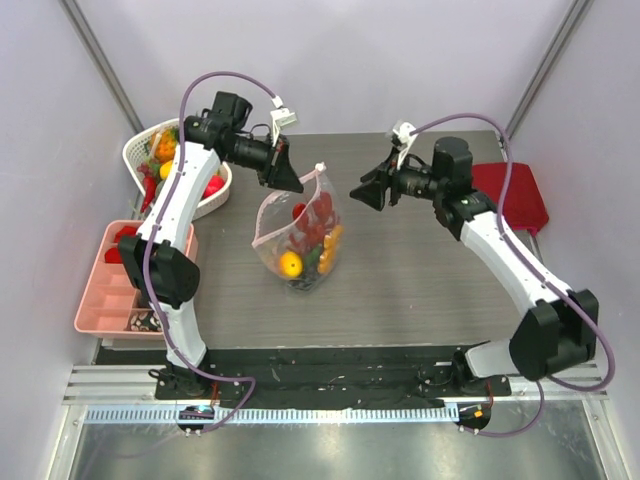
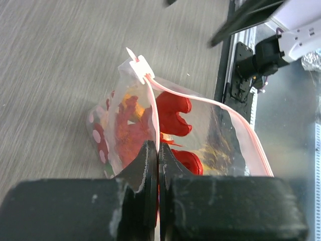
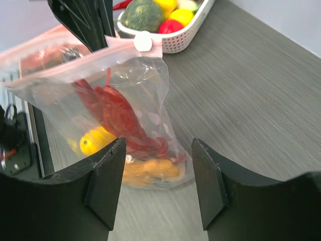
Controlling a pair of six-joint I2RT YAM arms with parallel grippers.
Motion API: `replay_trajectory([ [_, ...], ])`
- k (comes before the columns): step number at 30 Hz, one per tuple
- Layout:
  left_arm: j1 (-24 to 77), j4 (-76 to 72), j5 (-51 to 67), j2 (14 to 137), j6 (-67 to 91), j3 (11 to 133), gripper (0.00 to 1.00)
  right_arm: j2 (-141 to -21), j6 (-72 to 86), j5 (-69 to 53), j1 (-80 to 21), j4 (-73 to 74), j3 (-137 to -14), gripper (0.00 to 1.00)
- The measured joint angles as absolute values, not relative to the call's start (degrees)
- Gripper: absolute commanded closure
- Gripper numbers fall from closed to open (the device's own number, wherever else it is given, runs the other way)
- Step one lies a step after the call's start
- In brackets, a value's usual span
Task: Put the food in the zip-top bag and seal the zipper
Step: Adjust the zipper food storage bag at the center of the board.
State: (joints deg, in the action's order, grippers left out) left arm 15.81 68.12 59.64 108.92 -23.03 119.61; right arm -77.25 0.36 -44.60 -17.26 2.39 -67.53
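Observation:
The clear dotted zip-top bag [image 1: 298, 240] hangs upright with its bottom on the table. Inside it are the red lobster [image 1: 315, 215], a yellow piece [image 1: 290, 264] and orange pieces [image 3: 150, 170]. My left gripper [image 1: 285, 177] is shut on the bag's pink mouth strip [image 2: 153, 108] and holds it up. The mouth gapes open, and the other strip [image 2: 241, 130] curves away. A white slider [image 2: 139, 66] sits at the far end of the zipper. My right gripper [image 1: 366, 192] is open and empty, a little to the right of the bag. The right wrist view shows the lobster [image 3: 113, 113] through the bag wall.
A white basket [image 1: 140, 150] of toy fruit stands at the back left behind the left arm. A pink compartment tray [image 1: 100, 300] sits at the left edge. A red flat thing [image 1: 520, 195] lies at the right, beside the right arm.

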Motion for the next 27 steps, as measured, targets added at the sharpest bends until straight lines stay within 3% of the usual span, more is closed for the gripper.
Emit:
replay_trajectory([
  [6,16.1,71.4,60.7,108.9,-28.4,119.8,1.00,-87.0,-2.2,-51.0,-17.5,-2.6,-68.7,0.41],
  [11,16.4,73.8,61.3,109.1,-32.4,120.6,1.00,-92.1,5.3,-55.6,-17.6,-12.8,-69.2,0.40],
  [20,17.4,71.6,63.1,110.5,-32.0,121.8,1.00,-95.0,19.4,-60.4,-20.1,-27.8,-70.8,0.41],
  [27,19.4,68.7,67.5,112.5,-30.5,122.8,1.00,-94.8,16.5,-59.5,-20.8,-26.2,-69.8,0.43],
])
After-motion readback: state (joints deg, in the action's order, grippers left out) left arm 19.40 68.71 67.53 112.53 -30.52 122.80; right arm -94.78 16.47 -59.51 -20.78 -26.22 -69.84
